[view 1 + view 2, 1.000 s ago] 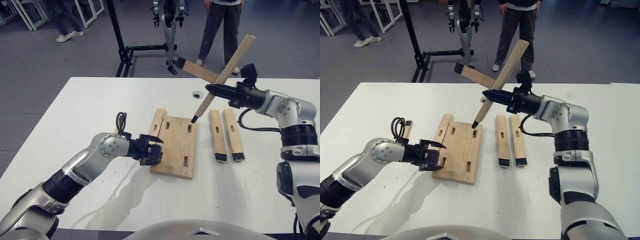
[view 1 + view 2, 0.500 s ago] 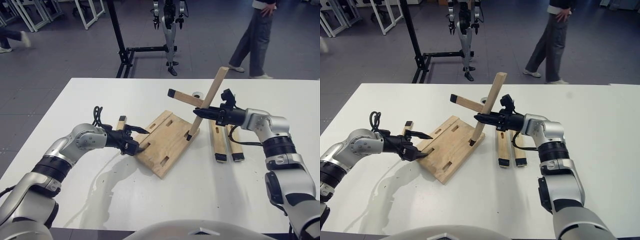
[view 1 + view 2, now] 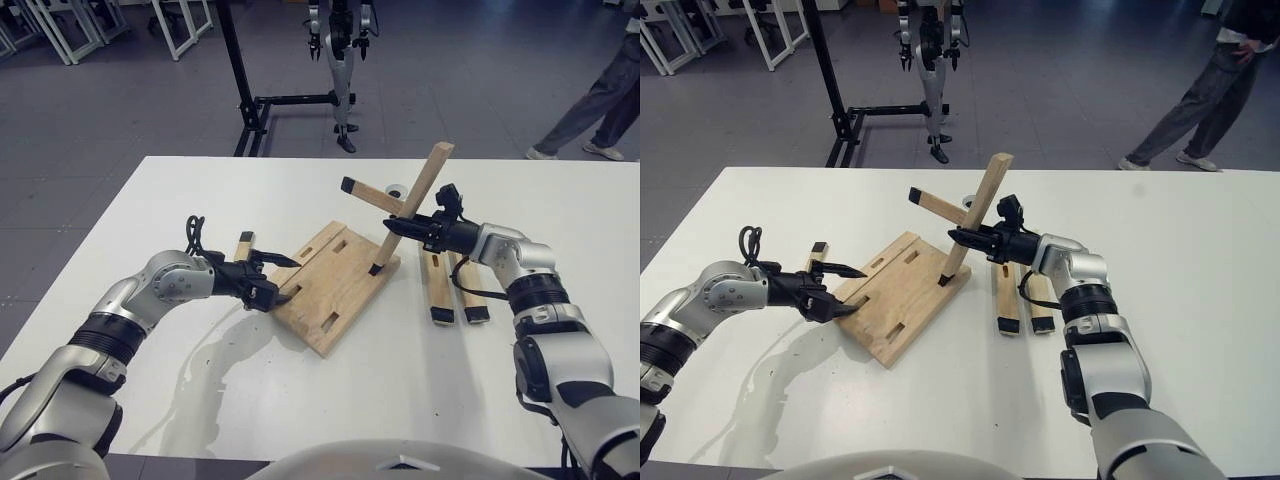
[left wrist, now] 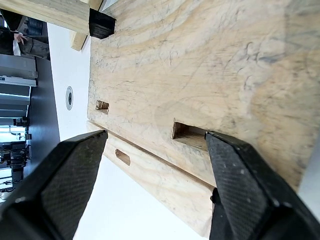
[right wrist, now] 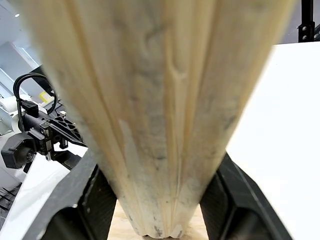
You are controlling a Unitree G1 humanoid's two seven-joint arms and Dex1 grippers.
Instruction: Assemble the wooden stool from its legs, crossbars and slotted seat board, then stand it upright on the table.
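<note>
Turned askew since earlier: seat board (image 3: 335,290); lowered onto it: crossed legs (image 3: 430,171) | left gripper (image 3: 287,278) fingers spread astride seat board's left side | right gripper (image 3: 396,226) fingers pinched on crossed legs, foot set at board's right corner | two loose legs (image 3: 434,280) laid right of seat board

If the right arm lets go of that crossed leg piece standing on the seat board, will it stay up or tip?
Probably tips: the crossed leg piece leans steeply and meets the seat board at one black-capped foot only, held up by the right tool. It looks stiff, solid wood, so it should fall as one.
</note>
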